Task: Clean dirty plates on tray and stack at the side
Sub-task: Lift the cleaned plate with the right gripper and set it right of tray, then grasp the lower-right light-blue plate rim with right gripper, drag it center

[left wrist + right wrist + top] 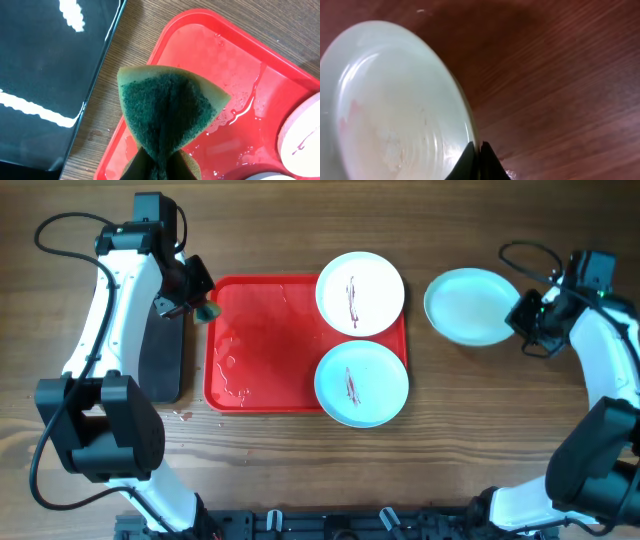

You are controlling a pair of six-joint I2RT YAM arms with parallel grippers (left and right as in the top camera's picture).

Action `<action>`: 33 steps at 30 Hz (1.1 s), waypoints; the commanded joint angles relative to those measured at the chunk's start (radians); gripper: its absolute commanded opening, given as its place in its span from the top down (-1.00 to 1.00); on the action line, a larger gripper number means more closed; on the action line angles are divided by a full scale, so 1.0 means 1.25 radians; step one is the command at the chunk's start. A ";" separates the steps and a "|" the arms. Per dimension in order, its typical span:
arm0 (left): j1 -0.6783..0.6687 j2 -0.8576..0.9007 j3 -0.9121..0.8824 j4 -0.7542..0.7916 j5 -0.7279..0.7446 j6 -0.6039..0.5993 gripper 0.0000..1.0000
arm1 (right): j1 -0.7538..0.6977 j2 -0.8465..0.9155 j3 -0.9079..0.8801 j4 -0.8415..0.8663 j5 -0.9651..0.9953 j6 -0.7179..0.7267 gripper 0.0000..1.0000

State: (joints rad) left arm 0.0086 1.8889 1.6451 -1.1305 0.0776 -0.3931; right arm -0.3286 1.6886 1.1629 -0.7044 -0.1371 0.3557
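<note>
My left claw [199, 302] is closed on a green sponge [208, 311], pinching it so that it folds into a fan shape [167, 112]. The sponge hangs over the left rim of the red tray [262, 330], near its far left corner. The black tray [162, 352] lies just beside that rim on the wooden surface [300, 470]. In the left wrist view only the dark tips of the left claw [154, 169] show below the sponge. Water [246, 102] is beaded and streaked across the bare floor of the tray [200, 45].

Two plates sit on the right end of the tray. The white plate [360, 292] is at the far right corner and overhangs the rim. The blue plate [361, 383] is just beside it on the near side. Each has a dark red smear at its centre.

My right claw [522, 316] is clamped on the right rim of the third plate [467, 306]. This pale blue plate is off the tray, over the bare surface to its right. In the right wrist view the tips of the right claw [478, 149] meet on the plate's edge [395, 110]. The inside looks glossy, with a faint pink trace toward one side. This plate is lifted off the surface.
</note>
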 commanded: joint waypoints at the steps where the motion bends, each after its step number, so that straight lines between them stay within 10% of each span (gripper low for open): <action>1: 0.002 0.011 0.006 0.003 0.009 0.018 0.92 | 0.000 0.010 -0.069 0.061 0.024 0.013 0.91; 5: 0.002 0.011 0.006 0.004 0.009 0.018 0.92 | 0.000 0.011 -0.132 0.120 0.050 0.035 0.91; 7: 0.002 0.011 0.006 0.004 0.009 0.018 0.92 | 0.000 0.011 -0.139 0.120 0.054 0.035 0.17; 9: 0.002 0.011 0.006 0.009 0.009 0.018 0.92 | 0.001 0.011 -0.128 0.107 -0.013 -0.004 -0.10; 16: 0.002 0.011 0.006 0.012 0.009 0.018 0.92 | 0.089 -0.037 -0.031 -0.096 -0.271 -0.180 -0.10; 33: 0.002 0.011 0.006 0.009 0.009 0.018 0.92 | 0.429 -0.034 -0.183 -0.028 -0.123 -0.136 0.38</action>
State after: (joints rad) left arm 0.0086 1.8889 1.6451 -1.1213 0.0776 -0.3931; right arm 0.1837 1.6493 0.9409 -0.7559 -0.3088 0.1741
